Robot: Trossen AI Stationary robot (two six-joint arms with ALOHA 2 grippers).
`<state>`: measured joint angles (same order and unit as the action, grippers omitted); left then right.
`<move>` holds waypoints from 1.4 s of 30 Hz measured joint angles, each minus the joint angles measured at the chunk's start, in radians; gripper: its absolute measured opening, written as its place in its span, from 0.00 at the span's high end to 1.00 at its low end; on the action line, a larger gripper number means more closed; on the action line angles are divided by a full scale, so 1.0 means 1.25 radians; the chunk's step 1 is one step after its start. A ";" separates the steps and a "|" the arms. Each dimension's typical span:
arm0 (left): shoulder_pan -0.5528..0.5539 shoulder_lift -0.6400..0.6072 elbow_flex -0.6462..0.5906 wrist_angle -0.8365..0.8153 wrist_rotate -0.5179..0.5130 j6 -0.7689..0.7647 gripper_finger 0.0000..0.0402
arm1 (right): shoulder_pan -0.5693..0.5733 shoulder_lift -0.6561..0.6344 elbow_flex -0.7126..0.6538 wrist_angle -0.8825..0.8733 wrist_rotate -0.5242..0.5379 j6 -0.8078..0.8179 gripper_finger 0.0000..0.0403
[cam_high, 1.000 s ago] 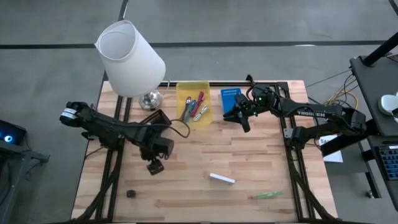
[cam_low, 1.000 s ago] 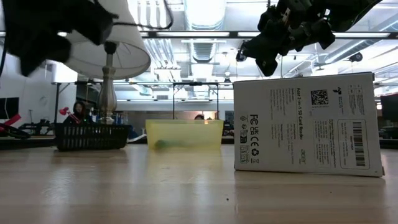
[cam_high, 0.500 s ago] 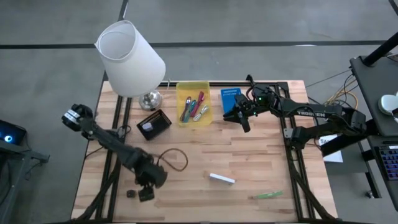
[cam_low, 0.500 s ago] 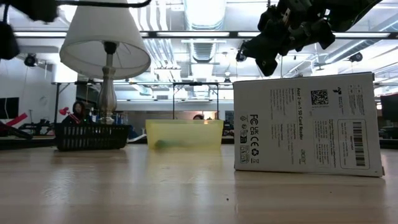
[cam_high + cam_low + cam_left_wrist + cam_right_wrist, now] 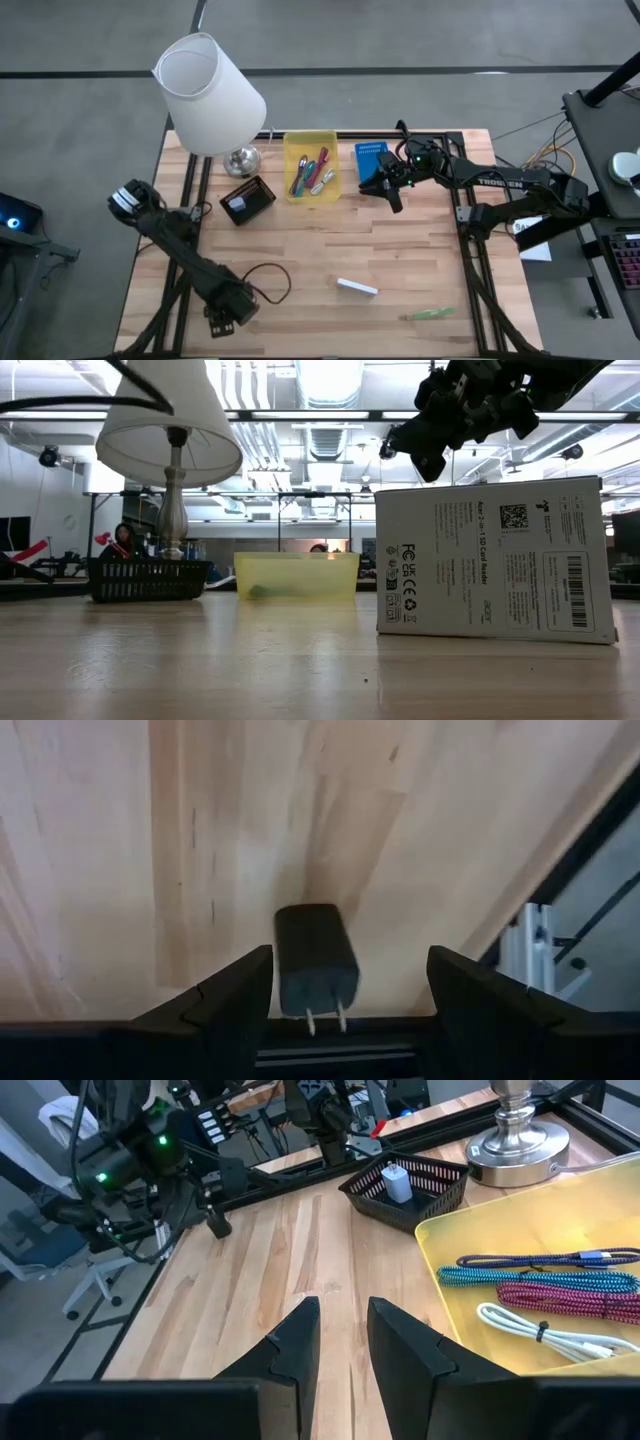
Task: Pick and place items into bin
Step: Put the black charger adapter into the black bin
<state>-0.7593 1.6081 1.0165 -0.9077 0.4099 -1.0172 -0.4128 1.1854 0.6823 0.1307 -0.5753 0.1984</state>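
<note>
Hovering at the table corner farthest from the bin (image 5: 310, 134), on the left arm's side, the left gripper (image 5: 350, 1002) hangs low over the wood with its fingers spread wide. A small black plug adapter (image 5: 315, 960) lies flat between them, prongs toward the wrist, and neither finger touches it. By my reading this is the item in hand, lined up but not yet grasped.

Two more loose items sit at that same far end from the bin, towards the right arm's side. The green strip (image 5: 430, 314) lies closest to the table edge. The white bar (image 5: 357, 288), a small printed carton, lies a little nearer the bin. Both are well apart from the bin and from either gripper, so at least three pieces look left to move.

Closer in, the right gripper (image 5: 390, 190) waits above the table just beside the bin, next to a blue box (image 5: 368, 160). Its fingers (image 5: 295, 1342) are only slightly parted and hold nothing.

The bin itself already carries several pieces. The right wrist view shows them as braided cords, one teal (image 5: 540, 1277), one maroon (image 5: 570, 1298), one white (image 5: 540, 1330). That puts the job past halfway, I judge.

On the bin's other side stands a dark basket (image 5: 247, 200), and beyond it the lamp (image 5: 210, 95). Only the basket seems part of the sorting.
</note>
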 joint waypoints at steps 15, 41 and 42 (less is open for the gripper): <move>-0.019 0.014 -0.057 0.013 -0.013 0.001 0.38 | 0.000 0.000 0.000 0.000 0.000 -0.001 0.81; -0.049 0.014 -0.129 0.090 0.001 0.026 0.39 | 0.000 0.000 0.000 -0.006 0.000 -0.015 0.81; -0.049 0.014 -0.129 0.092 0.001 0.028 0.41 | 0.000 0.000 0.000 -0.007 0.000 -0.014 0.81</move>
<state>-0.8211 1.6253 0.8547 -0.7927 0.4118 -0.9816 -0.4129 1.1854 0.6823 0.1223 -0.5752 0.1809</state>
